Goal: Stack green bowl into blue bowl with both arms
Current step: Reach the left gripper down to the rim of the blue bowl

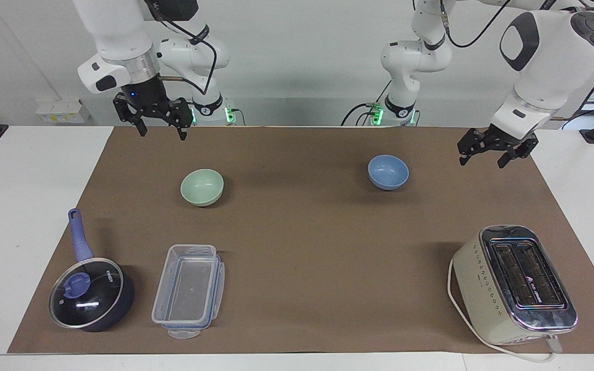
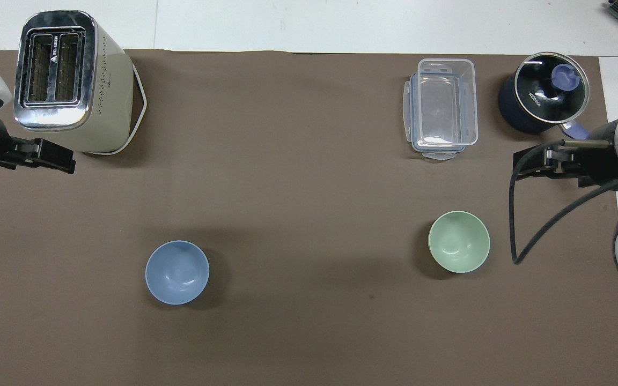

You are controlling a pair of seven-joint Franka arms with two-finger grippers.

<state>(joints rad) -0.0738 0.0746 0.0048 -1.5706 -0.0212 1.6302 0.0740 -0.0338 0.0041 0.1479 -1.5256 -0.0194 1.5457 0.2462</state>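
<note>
Both hands hung empty with fingers apart, the right hand (image 1: 162, 125) up over the mat nearest the robots, the left hand (image 1: 498, 153) at the left arm's end. The green bowl (image 1: 202, 187) sat well apart from the blue bowl (image 1: 388, 171), toward the right arm's end. Farther out stood a clear container (image 1: 190, 289), saucepan (image 1: 91, 293) and toaster (image 1: 514, 283).

Green bowl (image 2: 459, 241) apart from blue bowl (image 2: 177, 272)

White wall (image 1: 297, 62) rises past the white table (image 1: 18, 206).
</note>
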